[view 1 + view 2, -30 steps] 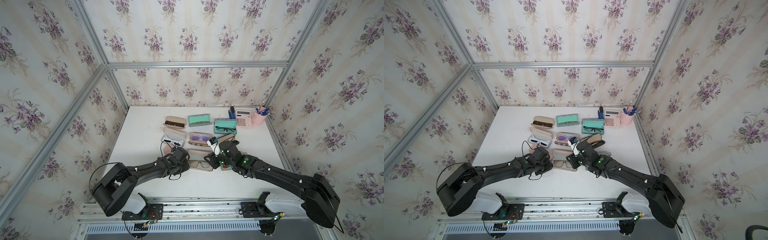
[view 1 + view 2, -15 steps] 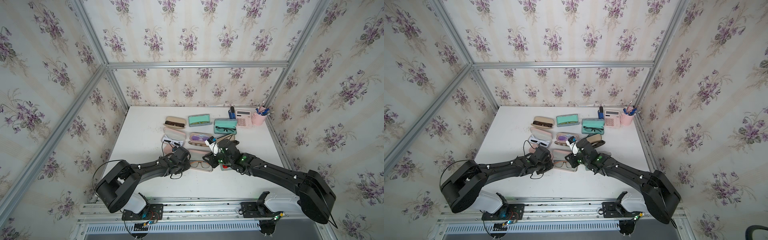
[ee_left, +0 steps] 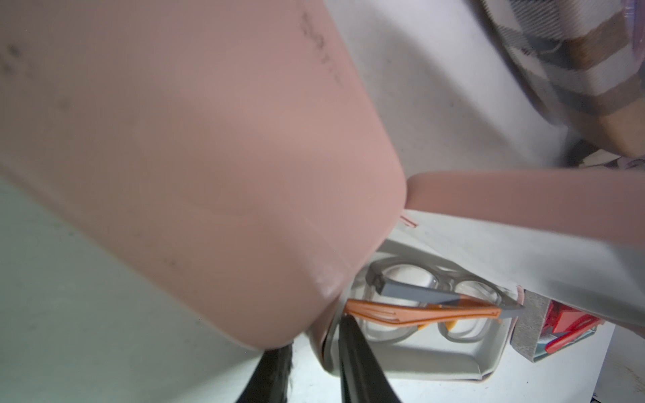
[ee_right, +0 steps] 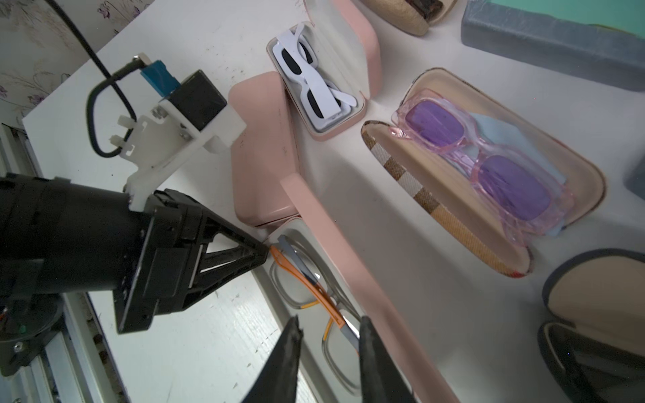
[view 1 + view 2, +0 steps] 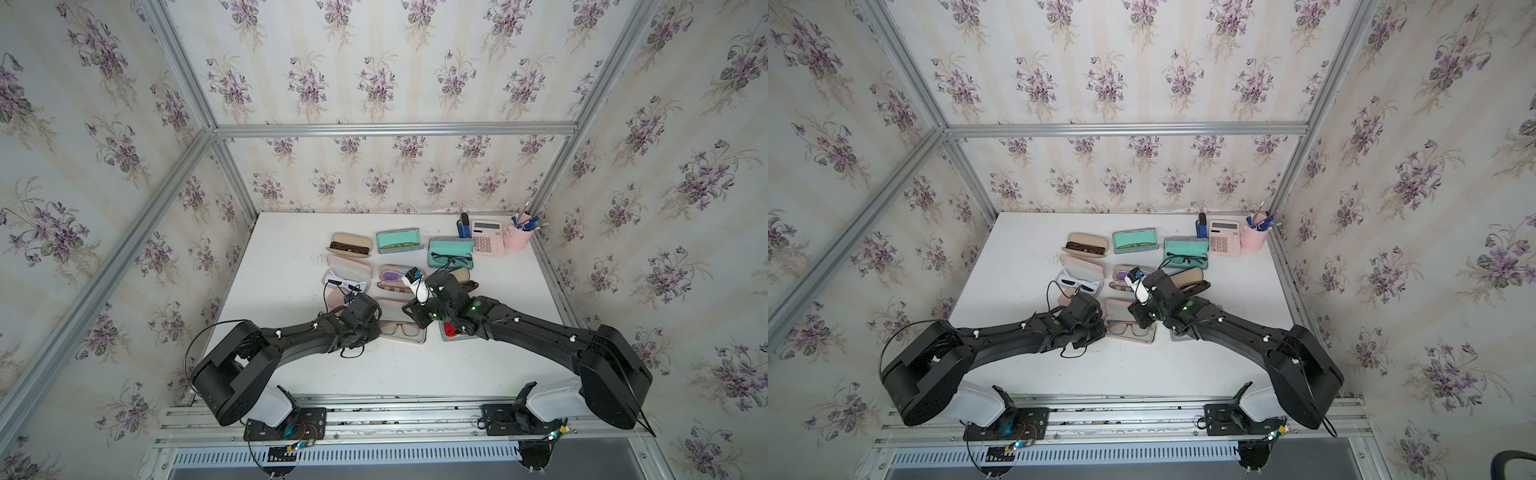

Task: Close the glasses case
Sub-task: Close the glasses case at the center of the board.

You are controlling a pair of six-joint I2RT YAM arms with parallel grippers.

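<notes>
1. The glasses case (image 5: 409, 336) is lying on the white surface (image 5: 291, 257), in the row of cases nearest the robot, between the two arms.
2. Its pink lid (image 4: 335, 254) is standing partly raised and tilting over the tray, which is holding grey glasses (image 4: 307, 275) with orange temples.
3. The left gripper (image 4: 266, 252) is reaching the left end of the case. In the left wrist view its fingers (image 3: 352, 356) are sitting nearly together, one inside and one outside the tray's end wall, not yet pinching it.
4. The right gripper (image 4: 330, 321) is hovering at the right end of the case. Its fingers (image 4: 282, 359) are standing a little apart and gripping nothing, with one sitting just beside the lid's edge.
5. A closed pink case (image 4: 260, 157) is lying just beside the left end of the glasses case.
</notes>
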